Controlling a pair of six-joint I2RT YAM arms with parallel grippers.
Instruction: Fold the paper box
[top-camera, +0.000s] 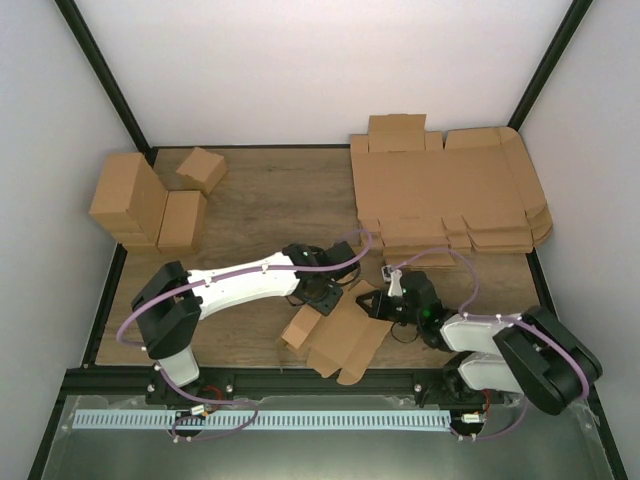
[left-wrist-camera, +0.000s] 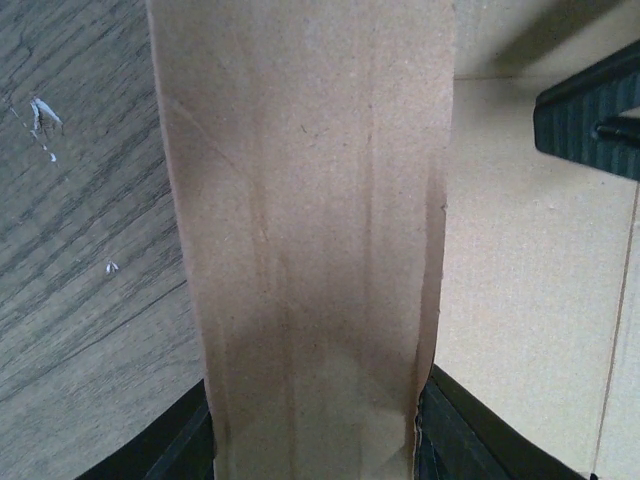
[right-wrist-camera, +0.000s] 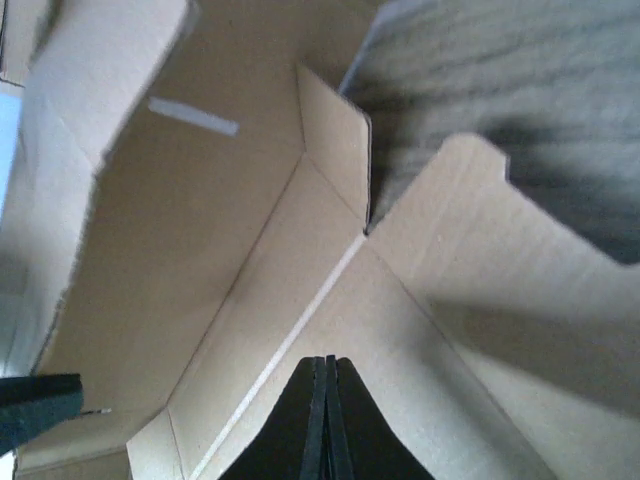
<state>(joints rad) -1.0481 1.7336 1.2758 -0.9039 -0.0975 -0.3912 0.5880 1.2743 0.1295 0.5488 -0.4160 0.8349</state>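
Left gripper (left-wrist-camera: 315, 440) clamps the paper box (left-wrist-camera: 300, 200) flap, running straight ahead; right gripper (right-wrist-camera: 326, 420), shut empty, faces its crease.

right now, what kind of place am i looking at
Probably a robot test cell set up for box folding, not a home. Plain white walls enclose a wooden table, with a stack of flat cardboard sheets back right, folded boxes back left, and a partly folded paper box near the front.
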